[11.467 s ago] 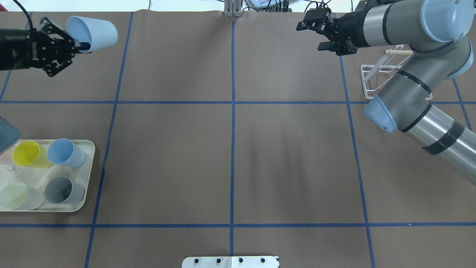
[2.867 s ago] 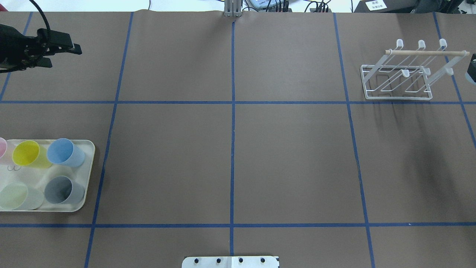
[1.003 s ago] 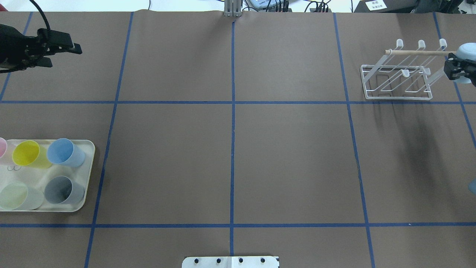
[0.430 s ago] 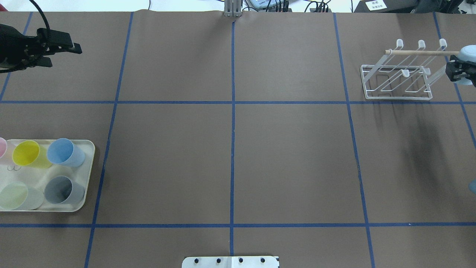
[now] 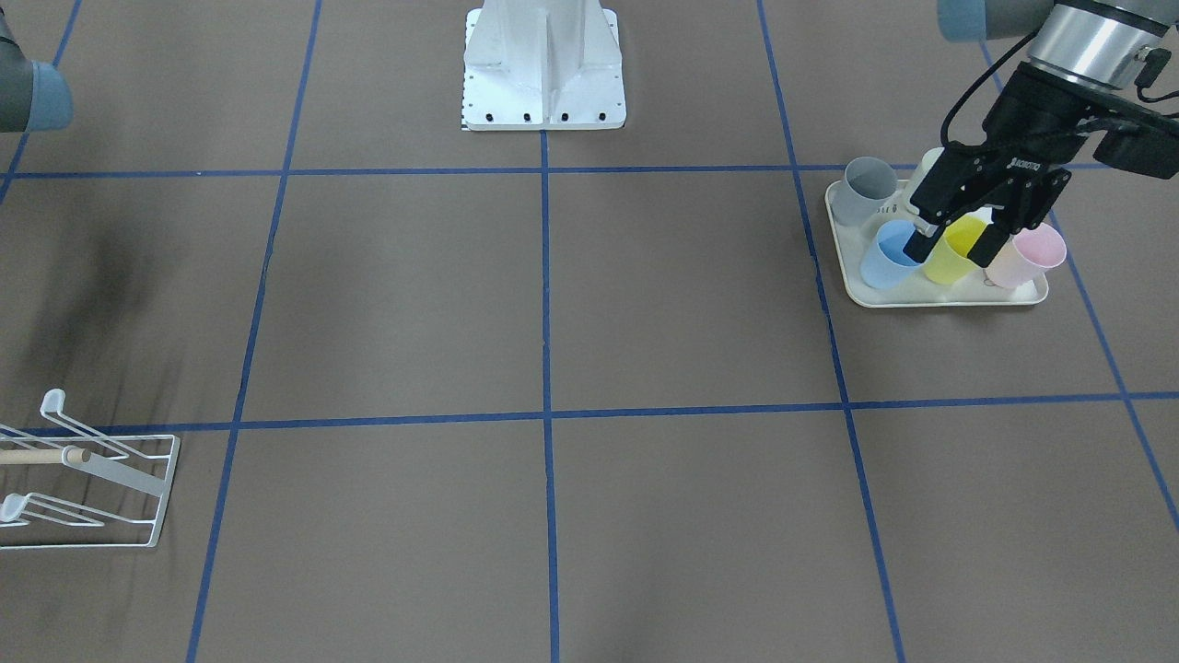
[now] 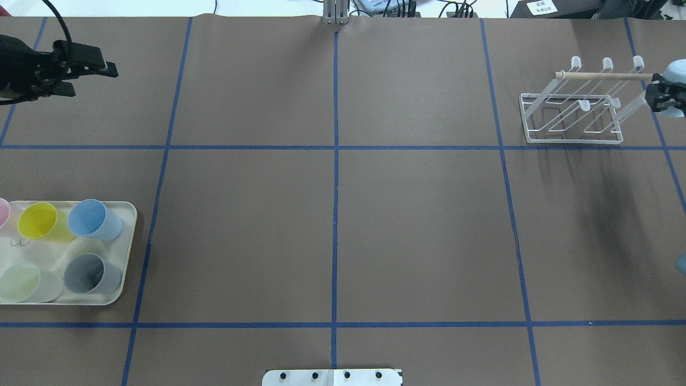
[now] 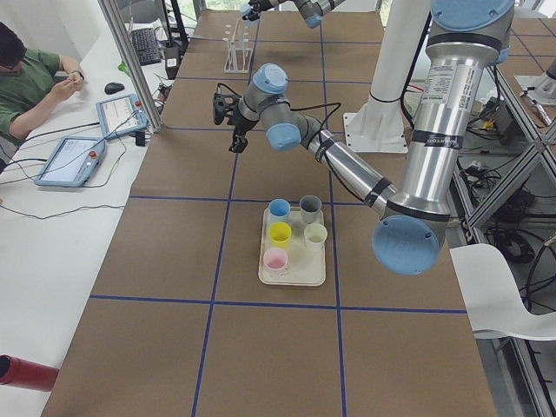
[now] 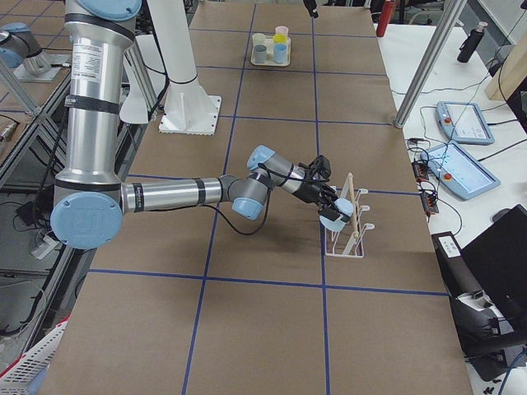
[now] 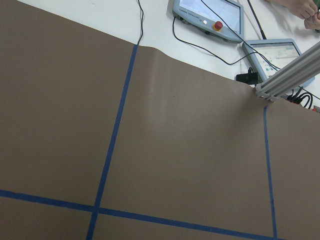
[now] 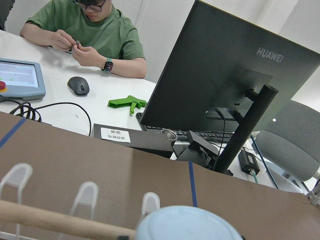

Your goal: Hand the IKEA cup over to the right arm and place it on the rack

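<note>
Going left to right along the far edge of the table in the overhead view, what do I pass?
In order: left pincer, metal post, rack, right pincer holding the pale blue cup.

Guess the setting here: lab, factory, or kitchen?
Probably a robotics lab or data-collection cell: a table taped into a blue grid, teach pendants on a side bench, and a person seated near a monitor.

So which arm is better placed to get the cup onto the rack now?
Right. The right hand grips the pale blue cup right beside the rack, at its outer end. The left hand is open, empty and far off on the other side.
</note>
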Controlling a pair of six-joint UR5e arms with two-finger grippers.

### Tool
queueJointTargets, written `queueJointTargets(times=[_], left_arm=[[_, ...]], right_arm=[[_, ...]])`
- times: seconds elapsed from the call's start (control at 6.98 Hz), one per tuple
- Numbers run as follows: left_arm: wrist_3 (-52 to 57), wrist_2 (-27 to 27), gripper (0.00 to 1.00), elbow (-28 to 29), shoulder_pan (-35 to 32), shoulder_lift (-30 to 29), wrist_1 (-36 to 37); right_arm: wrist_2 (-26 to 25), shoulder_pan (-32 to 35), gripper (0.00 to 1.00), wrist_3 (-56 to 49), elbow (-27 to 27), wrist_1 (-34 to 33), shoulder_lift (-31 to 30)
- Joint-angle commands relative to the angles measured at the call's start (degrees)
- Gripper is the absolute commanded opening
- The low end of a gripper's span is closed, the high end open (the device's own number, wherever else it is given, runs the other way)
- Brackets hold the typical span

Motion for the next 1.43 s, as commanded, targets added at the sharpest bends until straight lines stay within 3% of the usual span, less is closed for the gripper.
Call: queueJointTargets(times=[0.0,1.29], left_arm=[[-0.04,0.09,1.0,0.0,0.09,0.63,-0.09],[-0.22,0.09,1.0,0.35,0.18,0.72,-0.09]], right_arm=[[-0.01,0.05,0.0,0.17,-1.53,0.08,1.18],[-0.01,-0.04,0.0,0.61,-4.97,0.0,3.37]])
